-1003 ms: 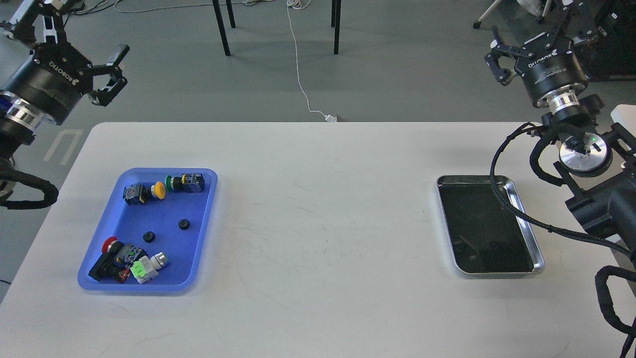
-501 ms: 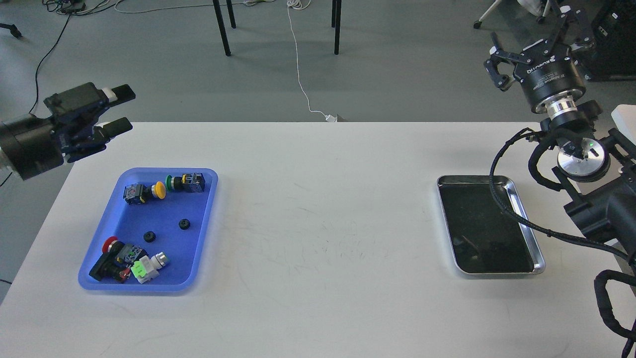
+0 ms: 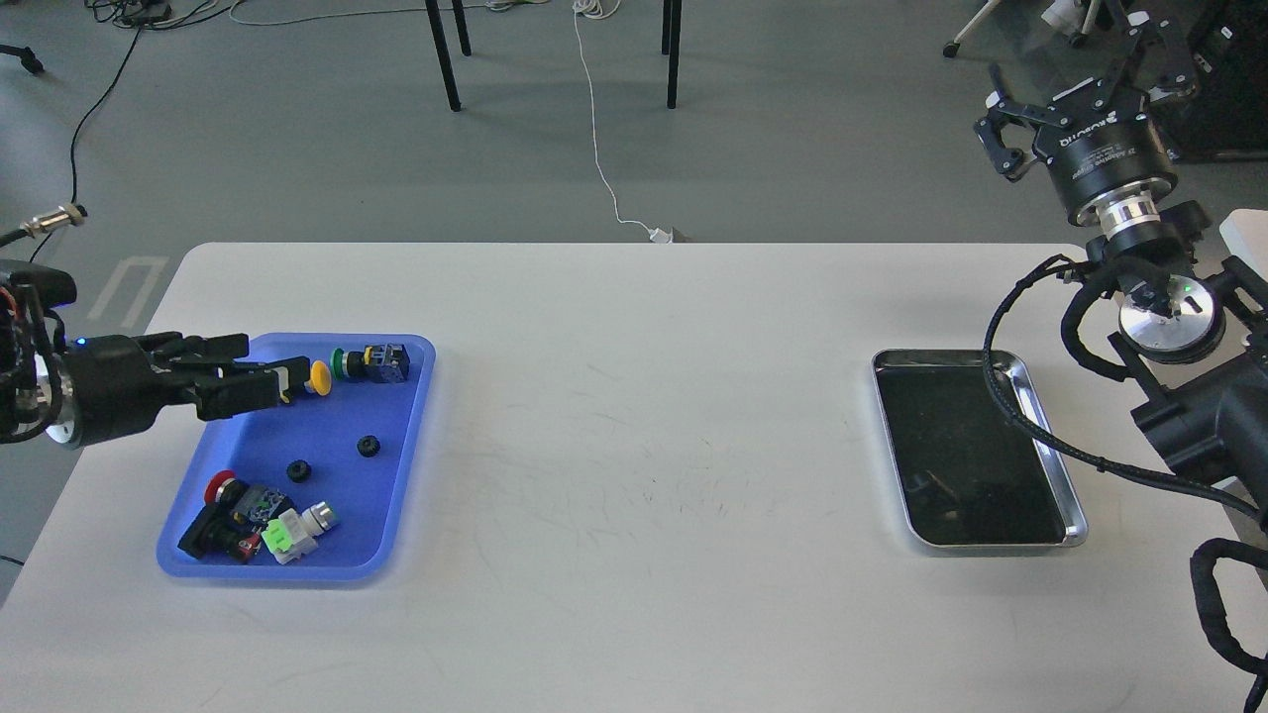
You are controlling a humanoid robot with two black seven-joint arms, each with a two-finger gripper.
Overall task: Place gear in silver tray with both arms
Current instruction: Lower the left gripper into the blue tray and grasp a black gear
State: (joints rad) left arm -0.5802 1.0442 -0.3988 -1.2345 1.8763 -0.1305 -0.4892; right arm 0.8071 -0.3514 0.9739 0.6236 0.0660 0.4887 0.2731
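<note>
Black and small, two toothed plastic gears (image 3: 368, 446) lie in the blue plastic tray (image 3: 406, 475) at nine o'clock on the white worktop (image 3: 634, 446); the shiny rectangular silver tray (image 3: 1075, 515) at three o'clock holds nothing. The left hand (image 3: 260, 381), fingers wide open, is held over the tray's far end, near the yellow push-button (image 3: 319, 376), which could be knocked. The right hand (image 3: 1080, 74), raised at one o'clock, has fingers spread; its lettering cannot be read.

Your left gripper (image 3: 260, 376) reaches in low over the blue tray (image 3: 406, 465) near the table's left edge, fingers parted. Two small black gears (image 3: 369, 447) lie loose in that tray. The silver tray (image 3: 1050, 451) sits near the right edge. Your right gripper (image 3: 1080, 74) hangs beyond the far right corner, fingers spread.
</note>
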